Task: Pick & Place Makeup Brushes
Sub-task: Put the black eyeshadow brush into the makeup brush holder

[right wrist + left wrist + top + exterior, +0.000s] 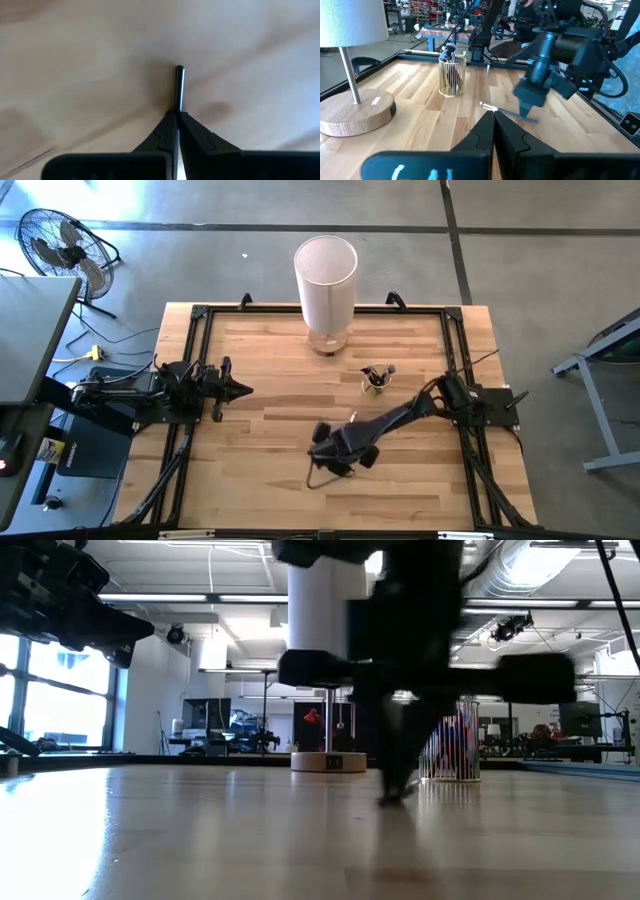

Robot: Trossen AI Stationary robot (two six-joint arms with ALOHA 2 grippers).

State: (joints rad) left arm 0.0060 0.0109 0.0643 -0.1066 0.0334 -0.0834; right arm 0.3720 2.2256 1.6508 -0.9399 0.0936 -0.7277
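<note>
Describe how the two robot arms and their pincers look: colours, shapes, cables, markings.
Both arms are black and built of chunky jointed segments. The left arm sits on a black base at the table's left edge; the right arm carries a loose black cable looping near its wrist. The left pincer and right pincer each have two matte black fingers tapering to a point. No legible markings show on either arm.

The floor (pixel 520 250) is grey concrete with dark seams. A black fan (pixel 60 245) stands on it at ten o'clock from the wooden table (pixel 270 470). In the low view, long ceiling lights (pixel 215 598) shine, large windows (pixel 60 705) are at nine o'clock, and a white column (pixel 320 660) stands behind.
</note>
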